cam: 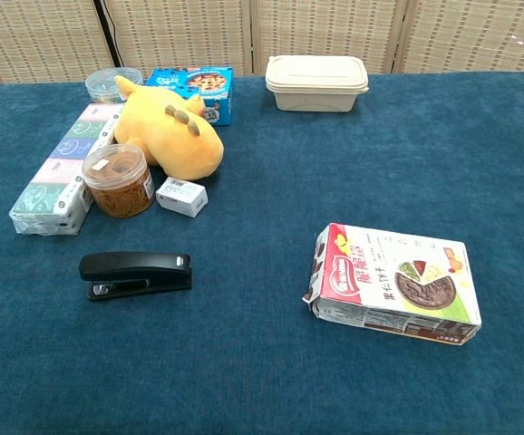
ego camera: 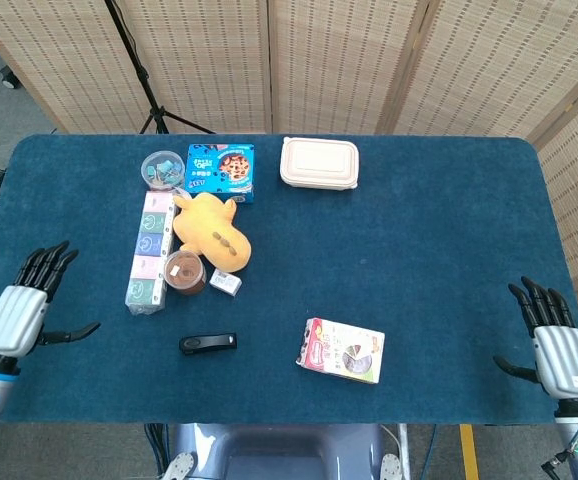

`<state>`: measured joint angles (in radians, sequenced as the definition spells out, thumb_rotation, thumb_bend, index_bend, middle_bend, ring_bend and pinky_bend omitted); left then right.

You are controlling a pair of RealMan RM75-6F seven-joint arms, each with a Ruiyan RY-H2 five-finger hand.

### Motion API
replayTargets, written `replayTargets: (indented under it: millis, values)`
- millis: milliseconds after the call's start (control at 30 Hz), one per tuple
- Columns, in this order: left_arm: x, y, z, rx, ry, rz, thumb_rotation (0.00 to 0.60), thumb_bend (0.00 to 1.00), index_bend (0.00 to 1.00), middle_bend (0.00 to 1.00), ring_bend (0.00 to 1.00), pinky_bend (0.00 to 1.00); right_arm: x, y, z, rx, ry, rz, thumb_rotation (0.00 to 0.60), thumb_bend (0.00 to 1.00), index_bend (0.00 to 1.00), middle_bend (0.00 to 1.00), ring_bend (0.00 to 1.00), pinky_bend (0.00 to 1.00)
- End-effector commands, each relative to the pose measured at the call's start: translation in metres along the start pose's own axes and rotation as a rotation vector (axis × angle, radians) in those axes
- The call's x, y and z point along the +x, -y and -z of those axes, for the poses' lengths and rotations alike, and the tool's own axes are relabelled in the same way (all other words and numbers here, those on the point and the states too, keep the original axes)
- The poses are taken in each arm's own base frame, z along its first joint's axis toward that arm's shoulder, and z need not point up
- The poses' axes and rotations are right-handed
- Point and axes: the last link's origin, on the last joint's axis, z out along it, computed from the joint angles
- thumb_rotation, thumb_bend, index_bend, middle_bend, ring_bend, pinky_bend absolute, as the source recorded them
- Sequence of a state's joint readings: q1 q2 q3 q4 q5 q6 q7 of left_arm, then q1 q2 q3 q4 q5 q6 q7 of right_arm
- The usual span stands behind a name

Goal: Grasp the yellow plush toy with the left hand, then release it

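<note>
- The left hand (ego camera: 27, 308) hovers over the table's (ego camera: 439, 250) left edge, fingers spread, holding nothing, well apart from the toy.
- The right hand (ego camera: 559, 350) sits at the near right corner, fingers apart and empty.
- The toy (ego camera: 212, 231) lies far left on the table, touching the tissue pack (ego camera: 148, 252) on its left and the jar (ego camera: 184, 271) on its near side.
- A blue box (ego camera: 220, 171) sits just beyond it.
- A stapler (ego camera: 208, 343) lies nearer, apart.

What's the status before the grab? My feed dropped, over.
Left hand open, right hand open, both at table edges. Yellow plush toy untouched. Brown round jar and pastel tissue pack crowd its left side.
</note>
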<state>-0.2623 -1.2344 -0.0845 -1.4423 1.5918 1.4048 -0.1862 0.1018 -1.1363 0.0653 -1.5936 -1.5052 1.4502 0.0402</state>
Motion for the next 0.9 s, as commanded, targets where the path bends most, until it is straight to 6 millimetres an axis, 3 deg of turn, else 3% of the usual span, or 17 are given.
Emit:
replayTargets:
  millis: [33, 233, 400, 700, 900]
  values:
    - [-0.006, -0.010, -0.039, -0.012, 0.010, -0.029, 0.082, 0.00, 0.00, 0.00, 0.00, 0.00, -0.004, -0.003, -0.004, -0.014, 0.015, 0.002, 0.600, 0.00, 0.00, 0.00, 0.00, 0.00]
    - [-0.024, -0.033, -0.098, -0.073, 0.048, -0.041, 0.055, 0.00, 0.00, 0.00, 0.00, 0.00, -0.012, -0.013, -0.015, -0.058, 0.050, -0.003, 0.600, 0.00, 0.00, 0.00, 0.00, 0.00]
    - [-0.042, -0.046, -0.136, -0.113, 0.066, -0.063, 0.042, 0.00, 0.00, 0.00, 0.00, 0.00, -0.018, -0.025, -0.024, -0.113, 0.079, -0.008, 0.600, 0.00, 0.00, 0.00, 0.00, 0.00]
    - [-0.061, -0.074, -0.182, -0.201, 0.067, -0.068, 0.033, 0.00, 0.00, 0.00, 0.00, 0.00, -0.023, -0.034, -0.029, -0.157, 0.100, -0.016, 0.600, 0.00, 0.00, 0.00, 0.00, 0.00]
    - [-0.087, -0.086, -0.212, -0.216, 0.123, -0.062, 0.031, 0.00, 0.00, 0.00, 0.00, 0.00, -0.024, -0.042, -0.031, -0.195, 0.111, -0.023, 0.600, 0.00, 0.00, 0.00, 0.00, 0.00]
